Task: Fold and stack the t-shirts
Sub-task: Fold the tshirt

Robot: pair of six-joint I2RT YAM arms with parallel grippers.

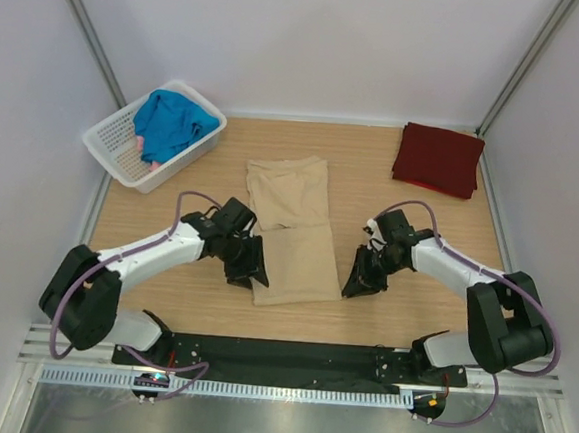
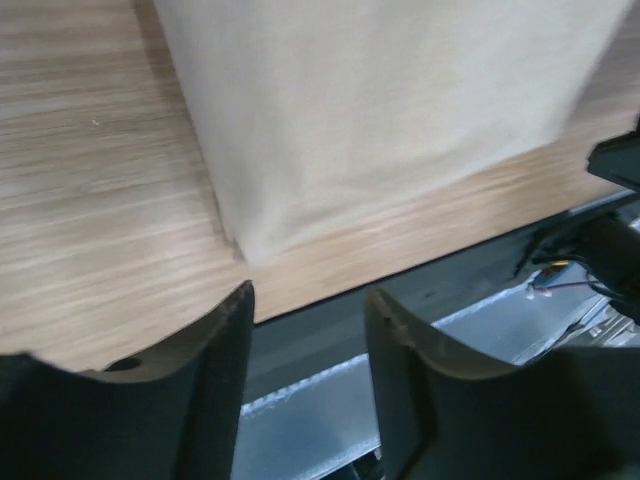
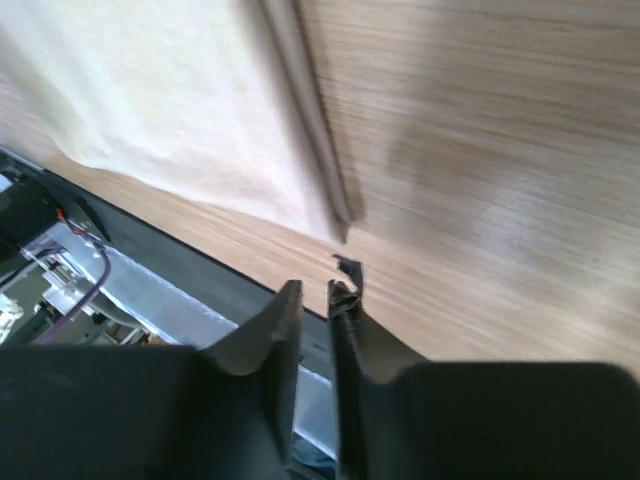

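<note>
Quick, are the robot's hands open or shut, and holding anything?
Left gripper: open, holding nothing.
Right gripper: barely open, holding nothing.

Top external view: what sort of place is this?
Probably a robotics laboratory test cell: a wooden table closed in by plain white walls, a left arm and a right arm bolted at its near edge, and a white basket holding a blue t-shirt.
</note>
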